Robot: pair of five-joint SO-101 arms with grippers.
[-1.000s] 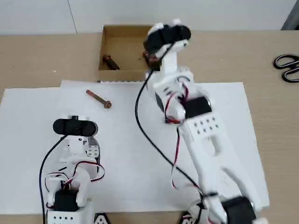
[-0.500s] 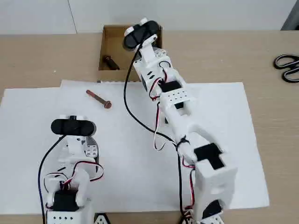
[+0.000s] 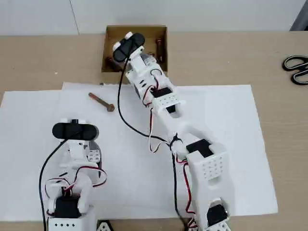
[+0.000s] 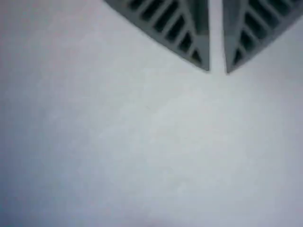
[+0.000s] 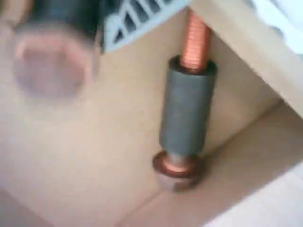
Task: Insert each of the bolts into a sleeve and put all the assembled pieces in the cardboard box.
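Note:
My right gripper hangs over the left part of the cardboard box. In the right wrist view it is shut on a sleeved bolt, seen blurred and close. Below it another bolt in a grey sleeve lies against the box wall; the high view shows that piece at the box's left. A further assembled piece lies at the box's right side. One bare bolt rests on the white paper. My left gripper points down at the paper, shut and empty.
A white paper sheet covers the middle of the wooden table. Scissors lie at the far right edge. The right arm stretches diagonally across the paper from the near right.
The right arm has swung left across the box, carrying its piece from the box's right side to its left part. The left arm has kept still.

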